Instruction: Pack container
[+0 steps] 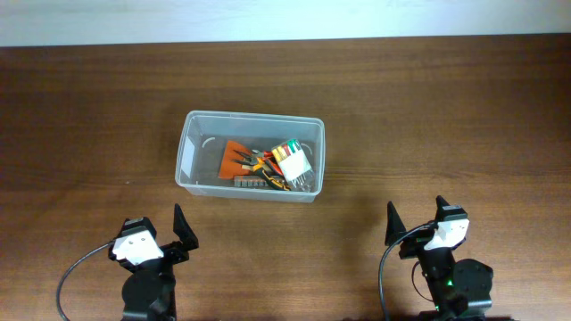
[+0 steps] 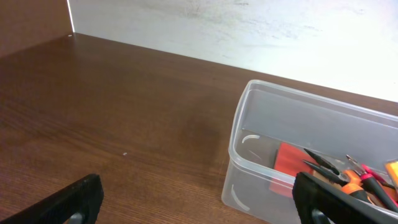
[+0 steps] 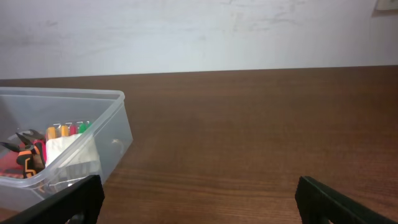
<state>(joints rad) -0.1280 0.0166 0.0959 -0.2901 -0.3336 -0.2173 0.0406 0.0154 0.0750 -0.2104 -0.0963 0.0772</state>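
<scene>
The clear plastic container [image 1: 252, 157] stands in the middle of the table. Inside it lie orange-handled pliers [image 1: 259, 166], a red-orange flat piece [image 1: 235, 159], a small clear box of coloured bits [image 1: 293, 160] and a grey strip. The container also shows in the left wrist view [image 2: 261, 137] and in the right wrist view [image 3: 106, 134]. My left gripper [image 1: 178, 230] is open and empty near the front left, well short of the container. My right gripper [image 1: 412, 227] is open and empty at the front right.
The brown wooden table [image 1: 446, 116] runs back to a white wall [image 1: 285, 18]. Both arm bases sit at the front edge.
</scene>
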